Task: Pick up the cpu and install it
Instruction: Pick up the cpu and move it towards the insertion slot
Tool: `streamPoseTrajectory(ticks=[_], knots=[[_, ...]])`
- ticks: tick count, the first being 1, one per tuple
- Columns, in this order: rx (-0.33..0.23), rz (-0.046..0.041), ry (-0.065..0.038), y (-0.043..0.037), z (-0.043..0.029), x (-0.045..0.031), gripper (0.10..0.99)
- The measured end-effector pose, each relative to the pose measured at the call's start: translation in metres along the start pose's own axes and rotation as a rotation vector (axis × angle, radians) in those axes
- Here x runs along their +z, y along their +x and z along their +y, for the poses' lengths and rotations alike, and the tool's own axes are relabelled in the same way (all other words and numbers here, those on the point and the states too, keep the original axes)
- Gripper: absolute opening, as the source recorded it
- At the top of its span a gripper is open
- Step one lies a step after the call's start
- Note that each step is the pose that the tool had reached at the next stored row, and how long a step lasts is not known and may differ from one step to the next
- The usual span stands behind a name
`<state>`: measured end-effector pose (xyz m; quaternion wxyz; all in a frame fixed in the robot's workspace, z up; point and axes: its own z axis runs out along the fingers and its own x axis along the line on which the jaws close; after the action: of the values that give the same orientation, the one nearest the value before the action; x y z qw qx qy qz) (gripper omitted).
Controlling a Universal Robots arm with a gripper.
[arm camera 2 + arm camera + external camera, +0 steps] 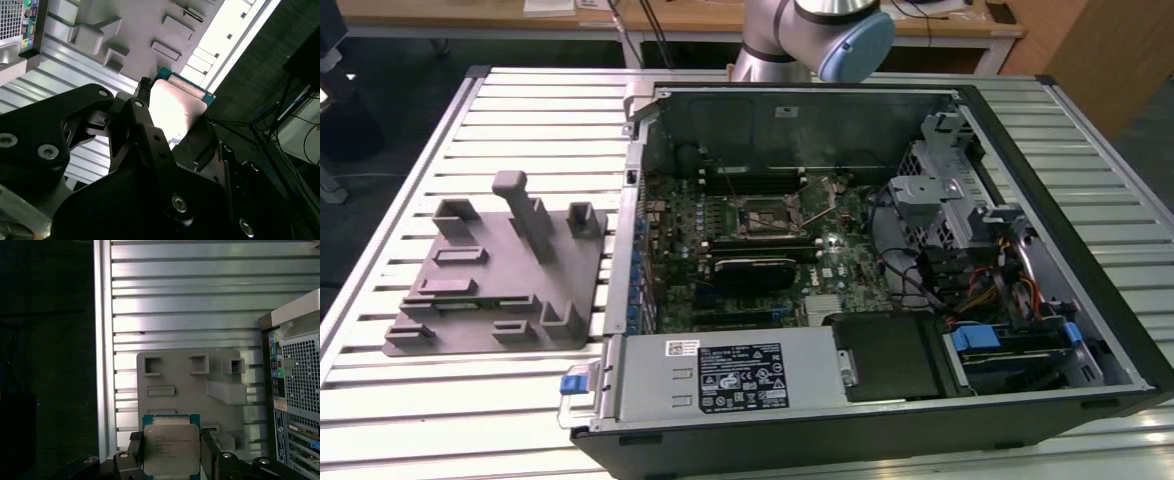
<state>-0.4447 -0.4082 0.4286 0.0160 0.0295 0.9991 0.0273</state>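
Cpu: one, a small flat square chip (171,450) with a dull silver metal top and a green-blue rim. In the second wrist view (176,107) its top glares bright.
Where the cpu is: up in the hand, off the table. The grey holder and the table's slats lie beyond it in both wrist views.
Hand: one (171,453), black, closed on the cpu across two opposite edges.
Fingers: two, black, angular and bolted. One (207,450) presses on each side of the chip.
Holder: one (494,290), a matt grey moulded slab with raised blocks, posts and rectangular recesses. It lies flat on the table at the exterior view's left, just beside the case.
Table: one (520,110), ribbed metal made of parallel silvery slats.
Computer case: one (854,440), black and boxy, lying with its open side up.
Motherboard: one (670,215), green, flat on the case floor and crowded with small parts.
Socket: one (761,215), square, black-framed metal, near the middle of the board.
Power supply: one (654,380), a grey sheet-metal box with a white label, along the near edge of the case.
Arm: one (787,30), a smooth grey tube with a rounded pale-blue cap, rising behind the case.
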Motion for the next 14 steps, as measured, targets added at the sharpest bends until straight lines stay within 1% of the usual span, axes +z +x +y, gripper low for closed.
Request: streamPoseTrajectory(ticks=[5,7,10,14], knots=[[0.0,0.0003,0.0,-0.0003,0.0001,-0.0004,0.541],[0.0,0.0004,0.0,-0.0027,0.0003,-0.0003,0.541],[0.0,0.0004,0.0,-0.0098,0.0006,0.0,0.541],[0.0,0.0008,0.0,-0.0215,0.0013,0.0005,0.541]])
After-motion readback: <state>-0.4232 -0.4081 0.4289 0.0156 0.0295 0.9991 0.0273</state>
